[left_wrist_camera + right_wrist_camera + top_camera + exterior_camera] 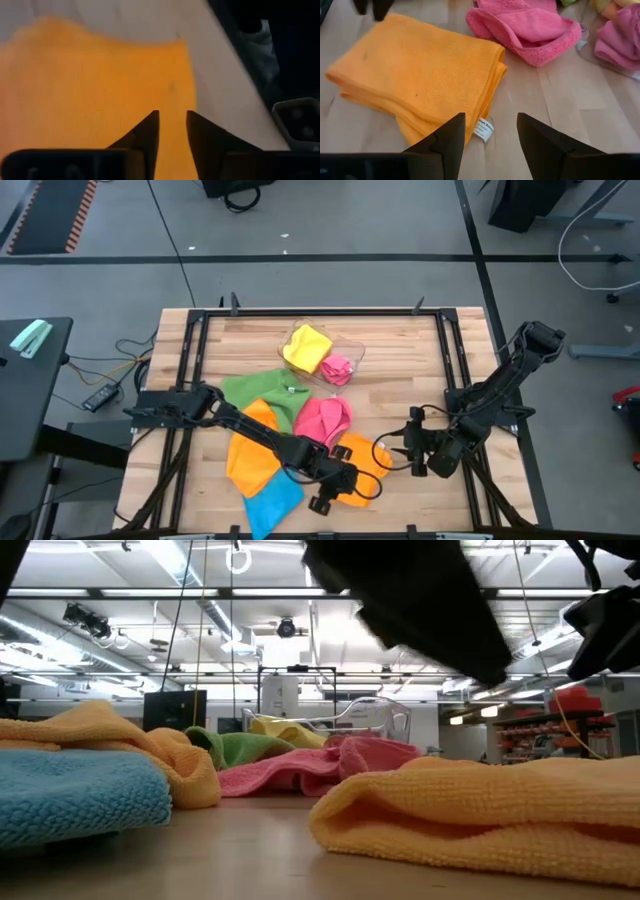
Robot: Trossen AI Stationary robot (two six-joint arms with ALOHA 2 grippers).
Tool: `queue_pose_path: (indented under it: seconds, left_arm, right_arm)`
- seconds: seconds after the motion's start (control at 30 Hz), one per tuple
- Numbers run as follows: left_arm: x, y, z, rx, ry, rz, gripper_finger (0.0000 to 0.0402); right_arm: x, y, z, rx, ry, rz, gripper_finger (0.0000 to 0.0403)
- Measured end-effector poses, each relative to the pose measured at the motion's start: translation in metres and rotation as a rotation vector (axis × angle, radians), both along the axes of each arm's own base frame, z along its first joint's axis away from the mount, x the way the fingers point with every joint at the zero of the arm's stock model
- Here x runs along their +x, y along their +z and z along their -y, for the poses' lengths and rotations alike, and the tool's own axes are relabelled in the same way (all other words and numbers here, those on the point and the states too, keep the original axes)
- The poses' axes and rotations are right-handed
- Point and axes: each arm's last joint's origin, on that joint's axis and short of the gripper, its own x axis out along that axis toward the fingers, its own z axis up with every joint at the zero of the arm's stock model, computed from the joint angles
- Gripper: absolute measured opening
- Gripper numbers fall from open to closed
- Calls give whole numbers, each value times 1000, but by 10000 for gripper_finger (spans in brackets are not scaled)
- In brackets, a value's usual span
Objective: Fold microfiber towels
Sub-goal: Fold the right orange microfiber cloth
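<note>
High view: left claw [335,498] over folded orange towel [362,463], slightly parted.

Folded orange towel [100,90] blurred, cut off by edge.

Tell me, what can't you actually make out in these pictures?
- Left gripper tips: high view, hidden by its own dark body over the folded orange towel.
- Clear tray contents' folds: high view, too small.
- Writing on the towel's tag: right wrist view, too small.
- Table's far end: low view, hidden by towels.
</note>
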Motion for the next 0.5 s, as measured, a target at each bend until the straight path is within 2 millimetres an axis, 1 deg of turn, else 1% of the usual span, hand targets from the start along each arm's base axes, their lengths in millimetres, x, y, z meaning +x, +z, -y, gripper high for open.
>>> queue_pose_path:
  seconds: [0.07,0.13,0.2,0.27,0.33,0.5]
  left_arm:
    - [6,6,3,-14,17,97,131]
    - [13,13,3,-20,92,194,150]
    - [18,18,2,-17,163,278,162]
    - [26,17,1,-8,226,364,168]
    - [30,7,0,24,271,382,168]
    - [42,-13,3,-40,319,441,157]
  right_arm:
    - [-1,0,0,16,-13,1,188]
    - [-2,-1,-2,34,-21,3,188]
    - [-5,-3,-3,52,-32,-2,188]
    - [-11,-8,-5,79,-41,-6,188]
    - [-19,-13,-7,93,-38,-18,188]
    - [-37,-21,-15,154,-26,-29,188]
